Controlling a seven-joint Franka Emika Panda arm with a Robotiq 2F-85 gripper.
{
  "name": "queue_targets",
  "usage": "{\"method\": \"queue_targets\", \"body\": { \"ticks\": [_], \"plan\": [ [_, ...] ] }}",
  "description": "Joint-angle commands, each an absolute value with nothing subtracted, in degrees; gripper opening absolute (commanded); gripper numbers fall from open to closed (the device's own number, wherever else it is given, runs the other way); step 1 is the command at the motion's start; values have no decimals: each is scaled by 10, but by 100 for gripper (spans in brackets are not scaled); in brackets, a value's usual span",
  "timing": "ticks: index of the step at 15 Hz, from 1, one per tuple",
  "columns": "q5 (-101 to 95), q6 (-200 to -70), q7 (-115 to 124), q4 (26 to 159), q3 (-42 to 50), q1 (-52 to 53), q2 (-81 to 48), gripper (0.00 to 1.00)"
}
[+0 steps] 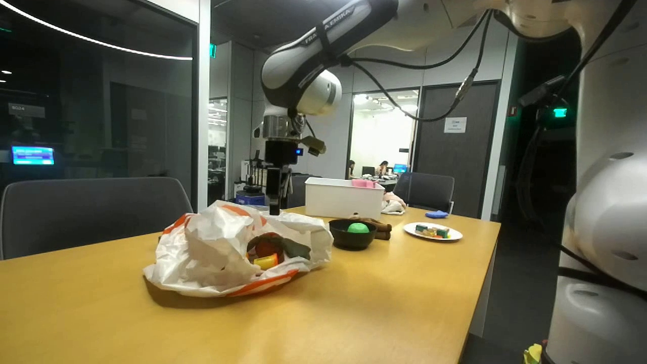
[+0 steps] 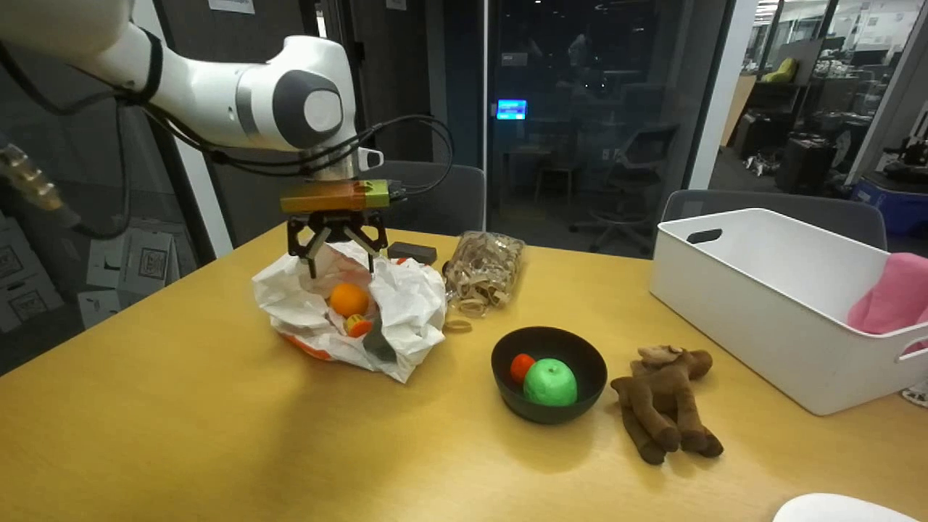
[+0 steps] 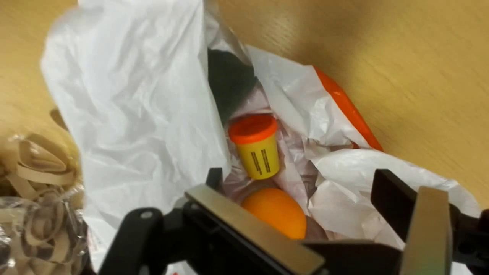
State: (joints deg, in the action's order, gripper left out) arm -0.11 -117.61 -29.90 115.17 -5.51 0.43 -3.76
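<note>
– Your stock?
– Your black two-fingered gripper [image 2: 342, 272]: jaws spread, nothing pinched, above a crumpled white plastic bag [image 3: 145, 95]. Inside it: one smooth round orange ball [image 3: 275, 211]; just beside, one red-lidded yellow cylindrical tub [image 3: 258, 148].
– Your hazards?
– The bag's slack folds could snag on your jaws and drag; an off-centre pinch could roll the ball away.

The arm [image 1: 349, 25] reads "FRANKA EMIKA"; a sign [image 1: 26, 110] ends in "024" (first character blurred).
</note>
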Motion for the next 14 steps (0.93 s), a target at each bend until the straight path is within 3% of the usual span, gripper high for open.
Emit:
{"method": "queue_targets", "body": {
  "ticks": [1,8,14],
  "plan": [
    [-26,-1149,-211,1170,-28,0,22,100],
    [-13,-1218,-124,1241,50,-51,72,100],
    [-42,-1370,-32,1290,97,-100,47,100]
  ]
}}
